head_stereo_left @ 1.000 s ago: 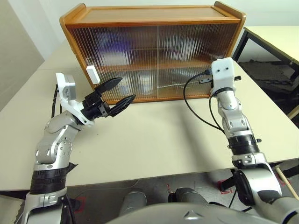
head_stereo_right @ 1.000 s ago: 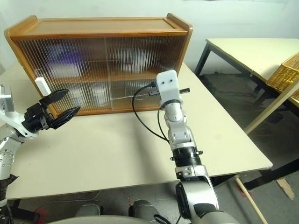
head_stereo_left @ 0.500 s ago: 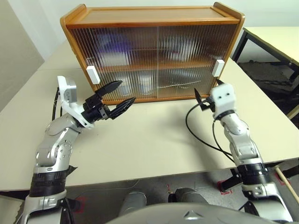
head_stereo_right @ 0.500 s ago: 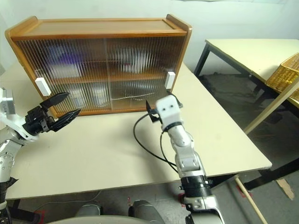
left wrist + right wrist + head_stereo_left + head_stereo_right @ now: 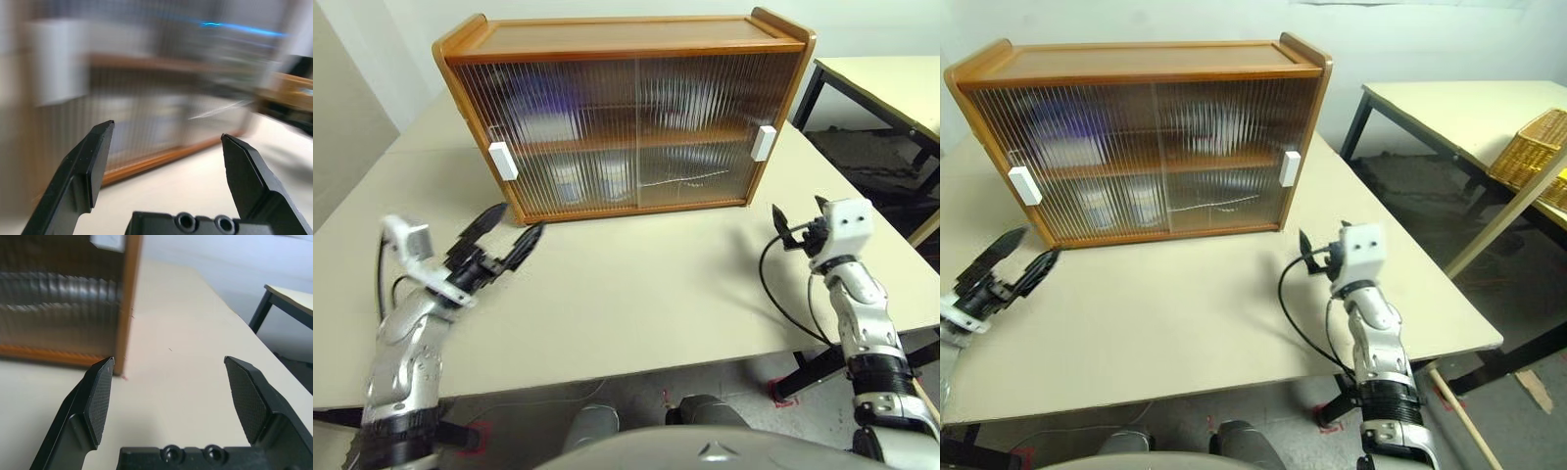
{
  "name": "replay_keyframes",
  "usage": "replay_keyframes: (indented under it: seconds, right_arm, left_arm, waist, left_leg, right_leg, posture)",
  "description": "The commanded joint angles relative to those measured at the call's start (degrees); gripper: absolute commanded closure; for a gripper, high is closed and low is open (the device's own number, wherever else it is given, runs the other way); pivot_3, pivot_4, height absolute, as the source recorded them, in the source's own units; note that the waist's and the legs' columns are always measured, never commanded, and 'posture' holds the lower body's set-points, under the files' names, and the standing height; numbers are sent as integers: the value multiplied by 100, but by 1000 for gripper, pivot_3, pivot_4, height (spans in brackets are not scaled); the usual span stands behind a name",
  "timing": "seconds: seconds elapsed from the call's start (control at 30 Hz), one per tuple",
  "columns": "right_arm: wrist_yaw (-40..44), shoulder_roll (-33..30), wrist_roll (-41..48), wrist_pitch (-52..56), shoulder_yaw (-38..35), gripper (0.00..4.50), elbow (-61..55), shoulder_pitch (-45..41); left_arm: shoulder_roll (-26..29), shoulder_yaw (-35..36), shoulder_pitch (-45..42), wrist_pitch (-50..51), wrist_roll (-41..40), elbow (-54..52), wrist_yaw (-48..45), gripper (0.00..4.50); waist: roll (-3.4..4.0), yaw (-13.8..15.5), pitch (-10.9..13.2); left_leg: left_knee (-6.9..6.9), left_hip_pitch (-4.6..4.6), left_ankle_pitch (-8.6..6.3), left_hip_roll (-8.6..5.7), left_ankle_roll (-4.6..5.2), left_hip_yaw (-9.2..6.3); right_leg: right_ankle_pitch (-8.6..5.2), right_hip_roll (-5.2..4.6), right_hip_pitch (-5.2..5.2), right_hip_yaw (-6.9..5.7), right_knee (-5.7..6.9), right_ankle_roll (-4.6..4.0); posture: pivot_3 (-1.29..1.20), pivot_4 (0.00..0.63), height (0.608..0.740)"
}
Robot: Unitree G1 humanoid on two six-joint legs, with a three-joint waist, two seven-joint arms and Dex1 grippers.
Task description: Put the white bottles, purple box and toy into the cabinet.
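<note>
Both arms have dropped off the shut cabinet [image 5: 626,113] over the beige table [image 5: 636,294], each tool spread wide

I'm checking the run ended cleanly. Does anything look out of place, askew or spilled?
Nothing stands out. The cabinet sits upright on the table with both sliding doors shut, blurred shapes behind them. The left gripper and right gripper are open and empty.

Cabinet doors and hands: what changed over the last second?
The right hand came off the white handle of the cabinet, opened, and drew back and down over the table. The left hand, open throughout, dropped back leftward. Both doors stayed shut.
</note>
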Motion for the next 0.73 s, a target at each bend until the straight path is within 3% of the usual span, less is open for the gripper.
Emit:
replay_keyframes:
  seconds: [0.03, 0.13, 0.37, 0.73]
  right_arm:
    - [154, -60, 126, -319, -101, 52, 384, -113]
    - [238, -123, 155, -462, -131, 52, 624, -209]
    - [506, -222, 317, -637, -197, 52, 929, -285]
    - [524, -217, 275, -678, -222, 52, 1019, -167]
  left_arm:
    - [-29, 617, -47, -645, 415, 767, 758, 0]
    - [11, 932, -109, -1010, 606, 1350, 1208, 0]
    - [6, 917, -53, -1559, 725, 1971, 1151, 0]
    - [-368, 591, -109, -1779, 679, 1961, 1114, 0]
  waist:
    - [0, -6, 0]
    - [2, -21, 1]
    - [-3, -23, -1]
    - [-8, -57, 2]
  left_leg:
    - [-6, 6, 0, 1, 0, 0]
    - [-11, 12, 0, 1, 0, -2]
    - [-8, 13, -1, -10, -1, -4]
    - [-8, 17, -1, -11, -2, -1]
  right_leg:
    - [-1, 1, 3, 0, 0, -2]
    - [-4, 2, 10, 0, 0, -4]
    - [-10, -6, 21, 3, -3, 1]
    - [-12, -5, 26, 3, -3, 1]
  posture:
    - [-4, 0, 740]
    - [-2, 0, 740]
    - [-4, 0, 740]
    - [-2, 0, 740]
